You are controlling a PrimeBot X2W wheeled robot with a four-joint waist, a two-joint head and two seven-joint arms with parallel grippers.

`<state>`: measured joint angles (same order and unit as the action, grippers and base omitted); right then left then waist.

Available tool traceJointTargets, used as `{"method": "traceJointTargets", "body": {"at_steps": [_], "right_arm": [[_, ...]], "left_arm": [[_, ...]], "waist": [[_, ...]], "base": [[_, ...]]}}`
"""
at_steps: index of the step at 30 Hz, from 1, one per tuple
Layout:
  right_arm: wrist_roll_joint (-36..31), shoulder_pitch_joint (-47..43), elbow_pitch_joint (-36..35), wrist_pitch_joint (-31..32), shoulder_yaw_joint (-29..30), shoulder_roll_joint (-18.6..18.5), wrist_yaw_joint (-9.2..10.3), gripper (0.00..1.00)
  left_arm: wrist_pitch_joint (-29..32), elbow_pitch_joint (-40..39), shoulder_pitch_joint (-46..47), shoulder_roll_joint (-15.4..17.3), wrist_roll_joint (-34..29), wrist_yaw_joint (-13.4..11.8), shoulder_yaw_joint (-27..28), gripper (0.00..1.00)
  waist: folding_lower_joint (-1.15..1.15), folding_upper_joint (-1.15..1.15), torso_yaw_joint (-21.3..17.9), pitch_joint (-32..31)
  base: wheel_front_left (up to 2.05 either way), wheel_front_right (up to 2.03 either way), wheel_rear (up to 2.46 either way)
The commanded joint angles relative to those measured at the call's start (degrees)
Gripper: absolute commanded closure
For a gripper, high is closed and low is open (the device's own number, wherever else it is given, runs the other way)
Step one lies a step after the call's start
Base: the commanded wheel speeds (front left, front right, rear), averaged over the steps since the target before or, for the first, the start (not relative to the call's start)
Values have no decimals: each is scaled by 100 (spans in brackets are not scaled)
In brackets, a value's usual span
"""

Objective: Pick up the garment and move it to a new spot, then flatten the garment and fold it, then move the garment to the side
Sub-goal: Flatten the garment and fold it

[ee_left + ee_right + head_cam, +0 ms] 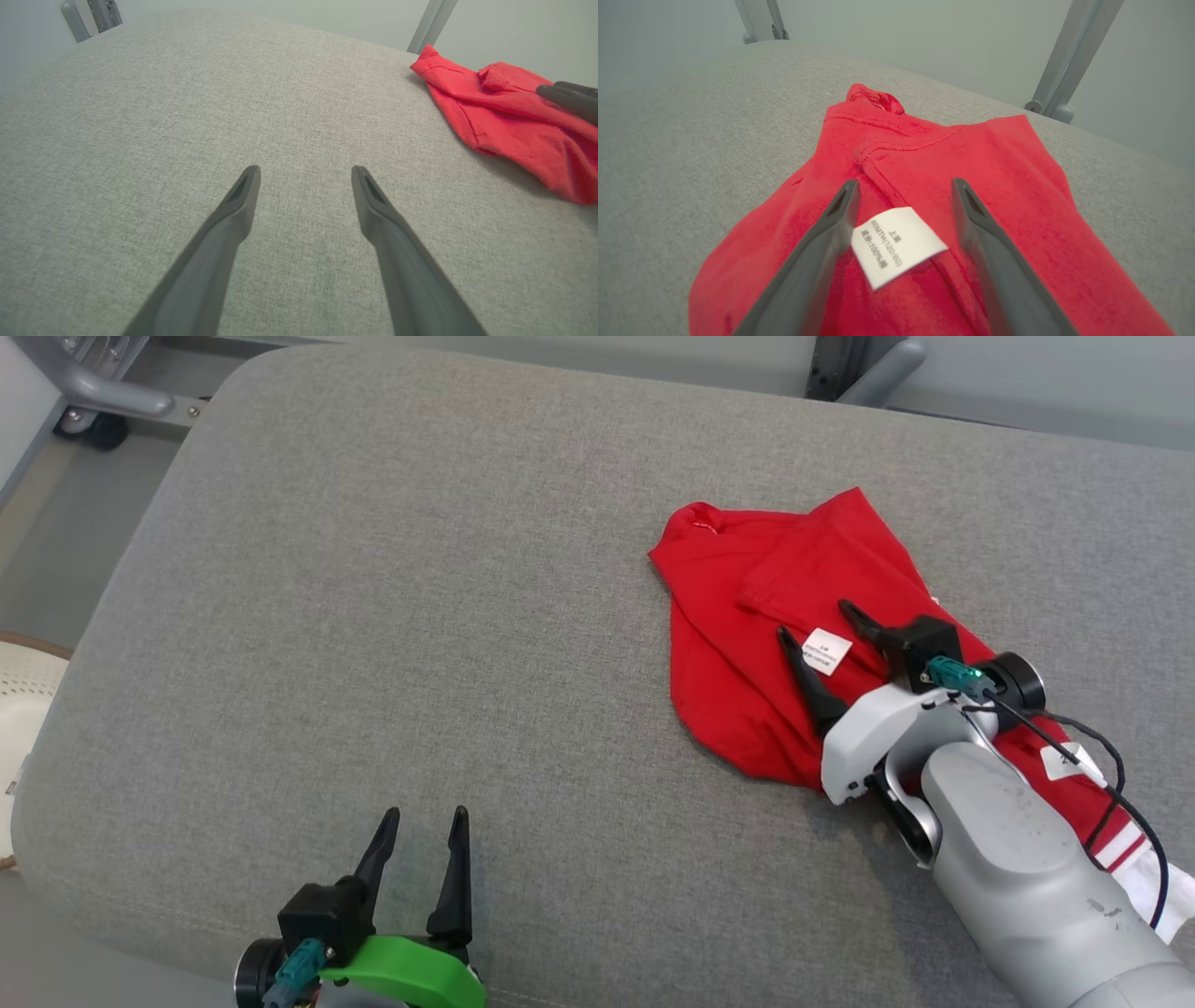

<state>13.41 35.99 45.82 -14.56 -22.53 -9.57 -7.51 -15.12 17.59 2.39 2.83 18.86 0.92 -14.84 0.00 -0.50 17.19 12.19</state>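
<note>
Head view: the red garment [728, 579] lies crumpled on the right part of the grey table [373, 616], one end running under the right forearm toward the near edge. The right hand [814, 619] is over it, jaws spread, a finger on either side of a white label [826, 650]. The left hand [425, 811] is low at the near edge, also open and holding nothing, well apart from the cloth.

Left wrist view: the left hand [306, 169] points across bare table [187, 116], its fingers wide. The garment [504, 121] sits off to the upper right, with the right hand's fingers [565, 98] just over it.

Right wrist view: the right hand [904, 182] straddles the label [896, 245] and a raised seam of the garment [994, 163]. The jaws are open, and nothing is pinched. I cannot tell whether the fingertips touch the cloth.

Judgement: this is the first step, the pick-up, with the grasp not yet made. The next move calls for the right hand to press into the cloth and close on a fold thick enough to hold, taking the seam ridge and not the label alone. It would then lift and carry the garment to the open middle of the table, where the left hand can reach it for flattening.
</note>
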Motion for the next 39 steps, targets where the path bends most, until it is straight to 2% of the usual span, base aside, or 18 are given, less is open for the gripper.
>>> {"method": "traceJointTargets", "body": {"at_steps": [1, 10, 12, 18, 19, 21, 22, 23, 28, 32, 39], "right_arm": [[-33, 147, 29, -30, -48, -12, 4, 0], [-233, 644, 586, 2, -173, 8, 4, 0], [-281, 727, 757, 52, -120, 4, 4, 9], [-494, 893, 1126, 171, -5, 34, 4, 17], [-524, 921, 1179, 170, 23, 48, 4, 24], [-588, 956, 1291, 203, 75, 54, 4, 56], [-612, 976, 1353, 228, 96, 57, 4, 85], [-621, 995, 1401, 213, 132, 67, 4, 100], [-683, 1117, 1481, 94, 352, 42, 4, 100], [-622, 1267, 1064, -40, 560, 99, 4, 100], [-232, 1510, -1153, -62, 482, 391, 4, 100]], "left_arm": [[-1, -8, 123, 14, 49, -39, -27, 0], [-1, 14, 273, 14, 166, -99, -177, 0], [-1, 30, 231, 14, 223, -109, -166, 0], [-1, 47, 179, 14, 318, -128, -175, 0], [-1, 44, 180, 14, 327, -128, -179, 0], [-1, 38, 180, 14, 364, -137, -173, 0], [-1, 38, 182, 14, 389, -144, -170, 0], [-1, 44, 185, 14, 394, -145, -171, 0], [-1, 60, 193, 14, 393, -143, -137, 0], [-1, 47, 174, 14, 359, -125, -120, 0], [-1, 65, 212, 14, 319, -63, -176, 0]], "waist": [[0, 50, 98, 155], [0, 50, 289, 245], [0, 50, 322, 247], [0, 50, 389, 255], [0, 50, 400, 256], [0, 50, 417, 255], [0, 50, 422, 252], [0, 50, 426, 246], [0, 50, 414, 196], [0, 50, 393, 137], [0, 50, 527, 17]], "base": [[0, 0, 0], [0, 0, 0], [0, 0, 0], [0, 0, 0], [0, 0, 0], [0, 0, 0], [0, 0, 0], [0, 0, 0], [0, 0, 0], [0, 0, 0], [0, 0, 0]]}}
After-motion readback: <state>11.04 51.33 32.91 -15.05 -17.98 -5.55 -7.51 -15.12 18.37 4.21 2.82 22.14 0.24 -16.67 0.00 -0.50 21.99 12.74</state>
